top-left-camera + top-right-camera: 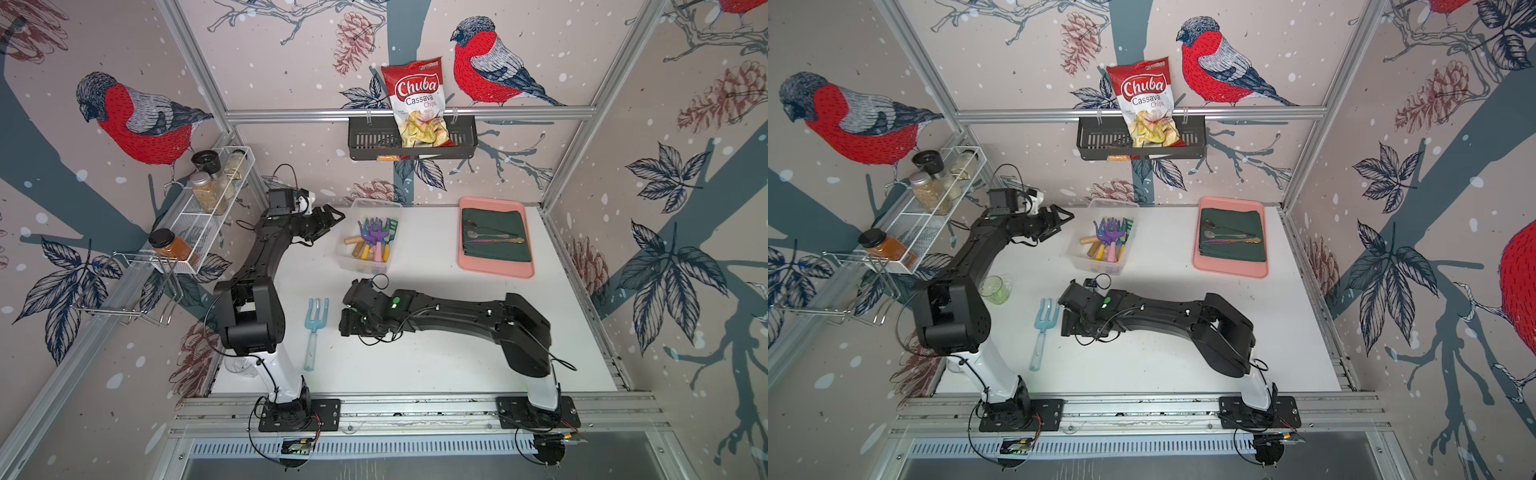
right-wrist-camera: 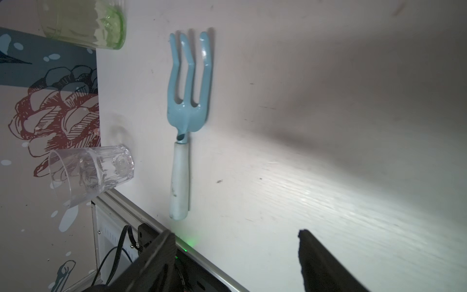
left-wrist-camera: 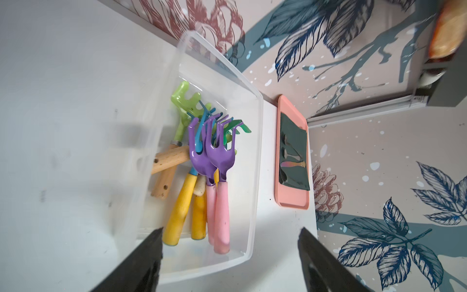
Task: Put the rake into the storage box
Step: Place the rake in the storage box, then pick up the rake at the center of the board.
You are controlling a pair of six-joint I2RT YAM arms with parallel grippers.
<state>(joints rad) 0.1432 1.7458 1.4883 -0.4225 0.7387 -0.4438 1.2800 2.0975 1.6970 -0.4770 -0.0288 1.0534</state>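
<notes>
Right arm (image 1: 457,309) bent, claw (image 2: 235,232) beside rake (image 1: 312,337)

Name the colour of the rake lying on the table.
The rake is pale blue; right wrist view.

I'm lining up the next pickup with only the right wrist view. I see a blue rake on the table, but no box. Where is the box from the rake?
Observer: The clear box stands near the back wall, out past the prong end of the blue rake.
Operator: Is the other arm blocking the box?
Observer: Probably not. The left pincer hangs open and empty close beside the box, on the left arm's side.
</notes>
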